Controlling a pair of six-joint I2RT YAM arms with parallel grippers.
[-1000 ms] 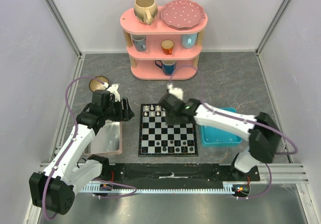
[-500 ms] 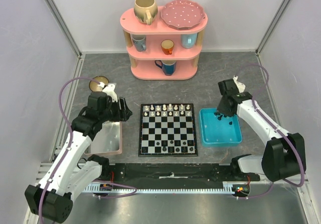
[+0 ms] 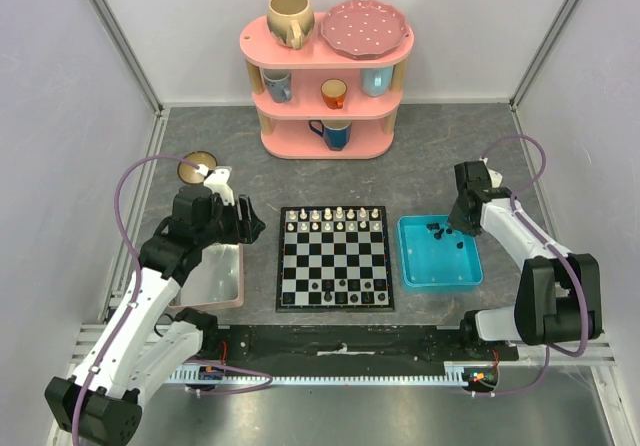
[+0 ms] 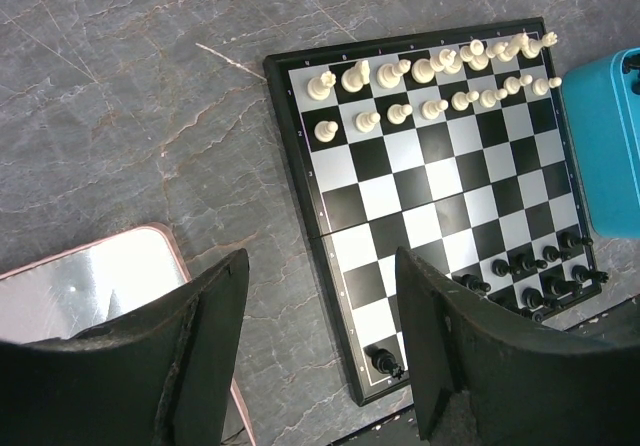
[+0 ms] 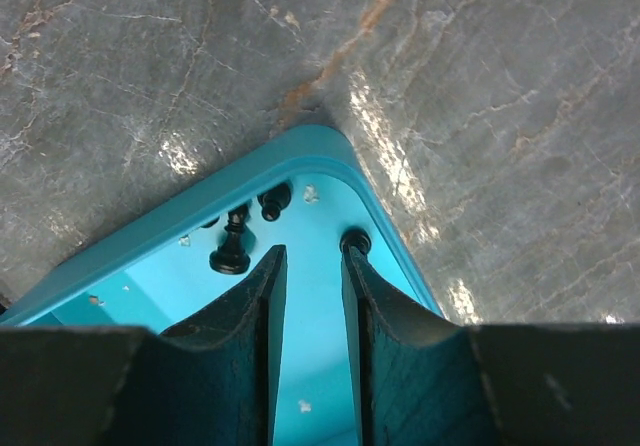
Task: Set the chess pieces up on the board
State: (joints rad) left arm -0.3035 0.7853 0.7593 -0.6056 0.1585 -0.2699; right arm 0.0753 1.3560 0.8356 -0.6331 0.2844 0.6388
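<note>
Two rows of cream-white chess pieces (image 4: 430,76) are lined up along the far edge of the board (image 4: 440,196), which is laid flat on the grey marbled surface (image 4: 130,116) between the two arms. The near rows are only partly filled. A cluster of black chess pieces (image 4: 530,271) is set toward the right side, and a single black piece (image 4: 384,362) is stood near the near left corner.

Loose black pieces (image 5: 232,256) are gathered in the far corner of the blue tray (image 3: 440,268), which is placed just beside the board's right edge. The right fingers (image 5: 262,306) are pointed down into that corner. They are parted only narrowly and nothing is gripped; bare tray floor is seen through the gap. One small black piece is seen just beside the tip of one finger, though whether it is touched cannot be told.

The left fingers (image 4: 222,306) are spread wide and nothing is held between them. They are hung above the strip of surface between the pink-rimmed tray (image 4: 90,286) and the board's left edge.
</note>
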